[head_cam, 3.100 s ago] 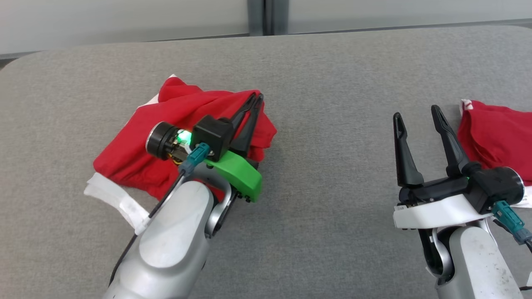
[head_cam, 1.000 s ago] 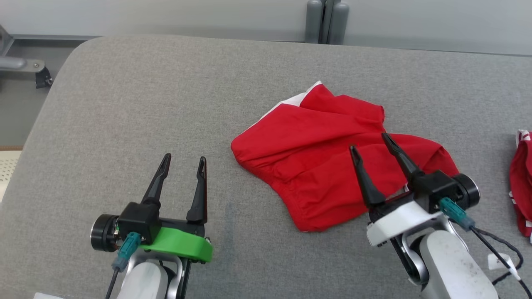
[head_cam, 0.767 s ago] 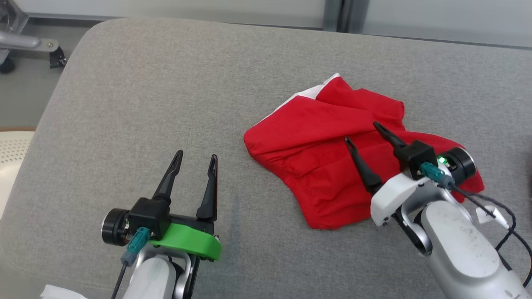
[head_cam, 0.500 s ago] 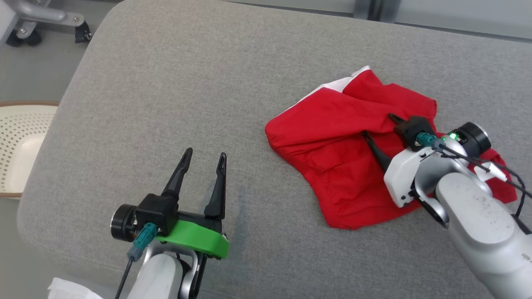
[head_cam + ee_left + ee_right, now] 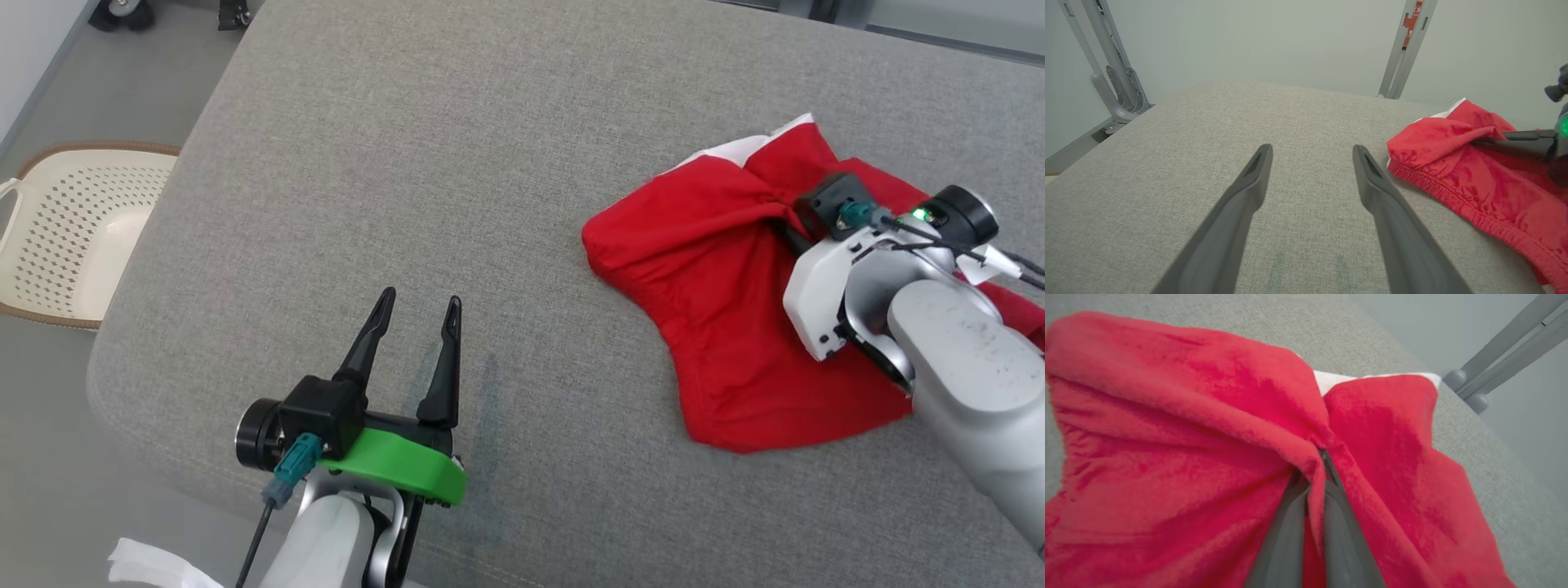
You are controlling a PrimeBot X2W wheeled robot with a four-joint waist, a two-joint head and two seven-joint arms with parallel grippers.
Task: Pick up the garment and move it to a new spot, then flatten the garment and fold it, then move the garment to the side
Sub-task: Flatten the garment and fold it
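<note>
**Inspector A:** Near side first.

**Inspector B:** At near left the left gripper [image 5: 420, 298] hovers over bare surface [image 5: 367, 147], fingers apart and holding nothing.

**A:** Further in?

**B:** The right gripper [image 5: 1318, 469] is clamped on a pinched fold of the red garment [image 5: 710, 327], which lies crumpled at the right of the surface.

**A:** Risks?

**B:** The pinch looks thin and sits mid-cloth. On lifting, the fold could slip free, or the cloth could hang bunched and land more tangled.

**A:** Orientation?

**B:** The long axis appears to run left to right. The elastic hem faces left and the white trim is at the far end. The arm hides the right part.
</note>
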